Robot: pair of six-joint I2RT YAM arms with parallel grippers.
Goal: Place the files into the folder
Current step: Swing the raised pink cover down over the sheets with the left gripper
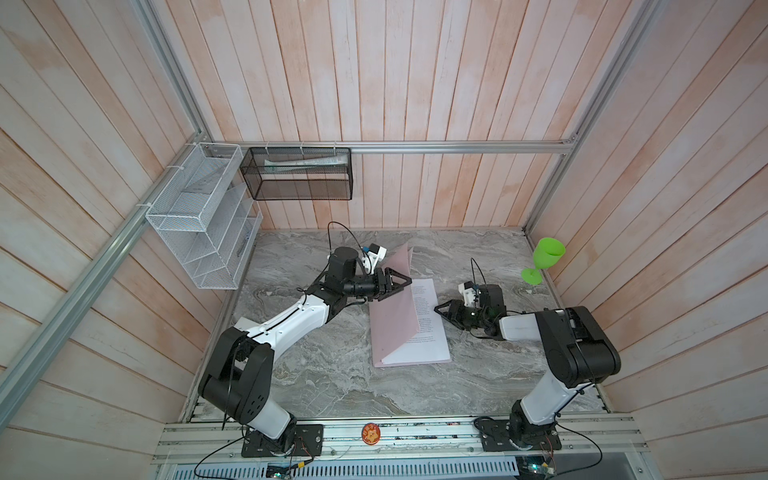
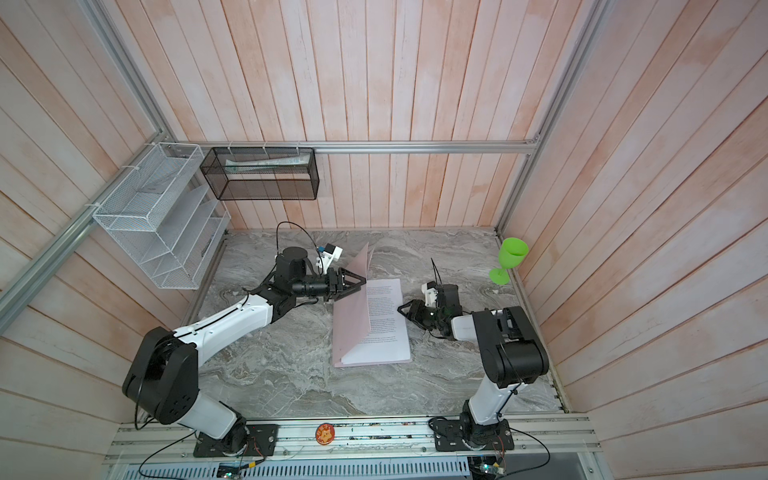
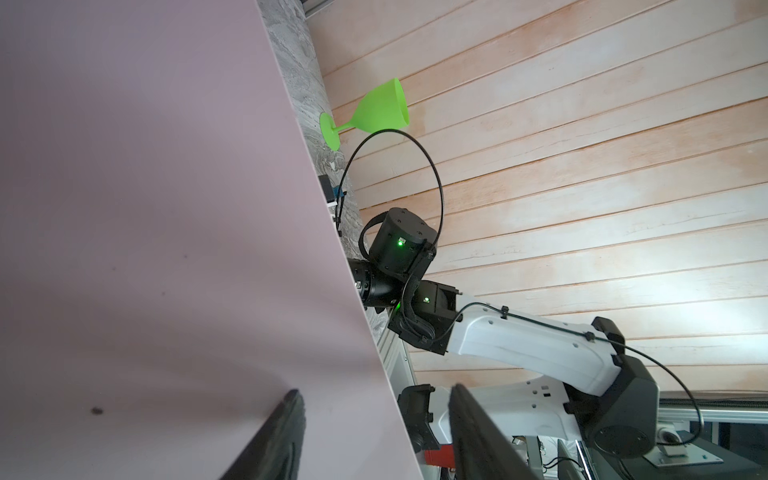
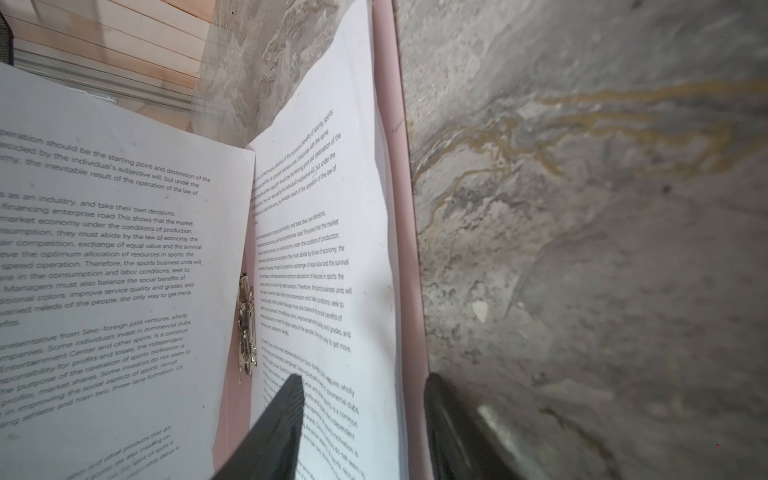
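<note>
On the grey marbled surface (image 1: 332, 386): a thin pale pink rectangular file folder (image 1: 392, 320) lies between the arms, back flat, front cover standing steeply on its spine.
Files: white printed paper sheets (image 1: 432, 340) lie on the folder's back, inside its outline. One more printed sheet (image 4: 104, 270) leans with the upright cover.
Clip: the silver metal clip (image 4: 246, 324) shows at the spine, between the leaning sheet and the flat ones.
Left gripper (image 1: 409, 284): at the cover's free long edge. Its fingers (image 3: 286, 432) stand apart with the edge between them, not pinched. Whether either touches the cover, we cannot tell.
Right gripper (image 1: 437, 309): low at the folder's outer edge, fingers (image 4: 282, 424) apart, one above the top sheet, the other above bare surface. Nothing gripped.
Step, as we judge it: swing the cover down over the files.
How to do it well: we would push on the cover's outer face, follow the arc about the spine, and go slowly so the leaning sheet drops square onto the stack. We would pull the right gripper clear before the cover lands.
Risk: a sheet sliding past the edge, or a creased corner.
</note>
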